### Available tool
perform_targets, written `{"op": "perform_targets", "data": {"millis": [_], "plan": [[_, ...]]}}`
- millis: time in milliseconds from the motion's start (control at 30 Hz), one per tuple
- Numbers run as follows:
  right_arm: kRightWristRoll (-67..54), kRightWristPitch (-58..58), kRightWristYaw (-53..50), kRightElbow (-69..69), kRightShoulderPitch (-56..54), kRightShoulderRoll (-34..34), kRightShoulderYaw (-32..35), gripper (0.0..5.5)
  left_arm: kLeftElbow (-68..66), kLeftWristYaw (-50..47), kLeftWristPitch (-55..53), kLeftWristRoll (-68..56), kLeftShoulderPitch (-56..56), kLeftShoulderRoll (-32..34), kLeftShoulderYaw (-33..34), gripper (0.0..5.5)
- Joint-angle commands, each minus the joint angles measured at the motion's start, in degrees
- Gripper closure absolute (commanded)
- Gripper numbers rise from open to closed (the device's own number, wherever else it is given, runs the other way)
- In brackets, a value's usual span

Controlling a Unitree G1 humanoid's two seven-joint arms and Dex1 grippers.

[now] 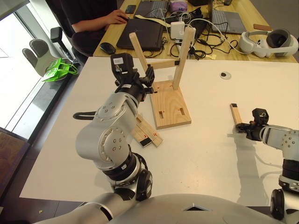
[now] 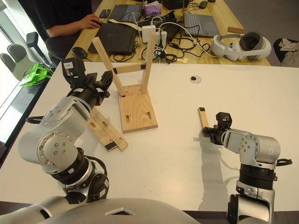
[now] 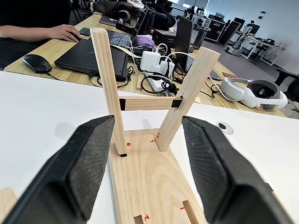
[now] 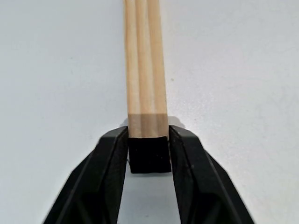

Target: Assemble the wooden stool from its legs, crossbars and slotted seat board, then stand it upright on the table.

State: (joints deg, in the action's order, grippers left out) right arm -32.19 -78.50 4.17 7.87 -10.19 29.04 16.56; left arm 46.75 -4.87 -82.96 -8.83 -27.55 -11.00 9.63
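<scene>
Writing: small red marks sit by the slots on the board [image 1: 170, 103] and on the loose legs [image 1: 148, 135], too small to read.

Board: flat rectangular slab, pale wood w/ clear grain, lying on the worktop [image 1: 205, 154] near its far edge. 2 legs [image 1: 183, 57] stand in its far end, square pale sticks splayed in a V. A crossbar [image 1: 162, 64] w/ black ends joins them about halfway up. The 2 slots [image 1: 171, 112] at the board's near end are unfilled.

Loose legs: 2 flat strips side by side on the worktop, just left of the board and partly under the left arm. One end is black.

Left gripper [image 3: 148, 140]: jaws open, holding nothing. Its pads [image 3: 88, 172] are black w/ a fine grainy texture. It sits just beside the board's left edge, facing the 2 standing legs.

Right gripper [image 4: 147, 144]: jaws closed on the black end of a bar [image 1: 236, 113], well right of the board. Bar is pale wood, square-section, w/ a black cap at the far end too. It lies along the worktop, can't tell if lifted.

Worktop: white, matte, smooth, w/ a round grommet [image 1: 225, 74] near the far edge. Behind it is a wooden desk [image 1: 233, 32] w/ laptops [image 1: 140, 32], tangled cables and a white headset [image 1: 268, 42]. Dark floor at left.
</scene>
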Motion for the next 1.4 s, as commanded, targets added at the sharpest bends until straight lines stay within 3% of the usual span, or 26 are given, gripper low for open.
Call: {"op": "perform_targets", "data": {"millis": [33, 267, 367, 467, 633, 767, 833, 900, 1033, 1100, 1400], "plan": [[1.7, 0.5, 0.0, 1.7, -0.7, -1.6, 0.3, 4.23, -0.3, -0.9, 0.7, -0.4, 3.1, -5.5, 0.5, 2.81], [0.3, 16.8, 3.2, 21.2, -5.6, -8.9, -4.7, 4.23, 5.6, -4.5, 2.1, -1.0, 15.0, -13.5, 0.6, 2.81], [-2.3, 22.1, 7.2, 28.4, -3.7, -11.8, -8.8, 4.23, 8.0, -2.3, -2.2, -4.5, 14.3, -20.8, 5.4, 2.81], [-1.4, 28.4, 11.9, 30.3, -3.0, -12.3, -13.6, 4.23, 8.2, 3.9, -8.4, -11.4, 8.3, -28.8, 11.5, 2.81], [2.5, 36.6, 16.8, 30.2, -2.8, -12.0, -19.9, 4.23, 7.7, 6.8, -9.4, -23.4, 5.2, -42.0, 18.1, 2.81], [3.4, 41.2, 18.3, 30.1, -2.4, -13.8, -23.7, 4.23, 5.4, 3.4, -6.5, -33.5, 9.1, -46.6, 16.6, 2.81], [3.1, 42.8, 18.7, 30.2, -2.0, -14.6, -24.6, 4.23, 2.8, -0.8, -3.2, -40.3, 10.8, -44.9, 16.2, 2.81], [2.2, 43.9, 19.1, 30.7, -1.9, -15.3, -25.1, 4.23, -1.3, -7.8, 2.9, -51.1, 12.5, -38.8, 15.9, 2.81], [1.3, 45.3, 19.4, 31.9, -0.8, -15.6, -25.1, 4.23, -9.1, -25.9, 21.4, -77.6, 12.9, -17.9, 12.7, 2.81], [2.5, 46.5, 18.3, 31.5, -0.3, -15.5, -25.1, 4.23, -11.3, -31.1, 27.3, -82.6, 11.4, -11.5, 11.6, 2.81], [8.1, 50.0, 15.1, 28.7, 0.6, -15.6, -25.2, 4.23, -9.3, -43.7, 46.6, -93.8, 13.5, 1.5, 0.9, 2.81]]}}
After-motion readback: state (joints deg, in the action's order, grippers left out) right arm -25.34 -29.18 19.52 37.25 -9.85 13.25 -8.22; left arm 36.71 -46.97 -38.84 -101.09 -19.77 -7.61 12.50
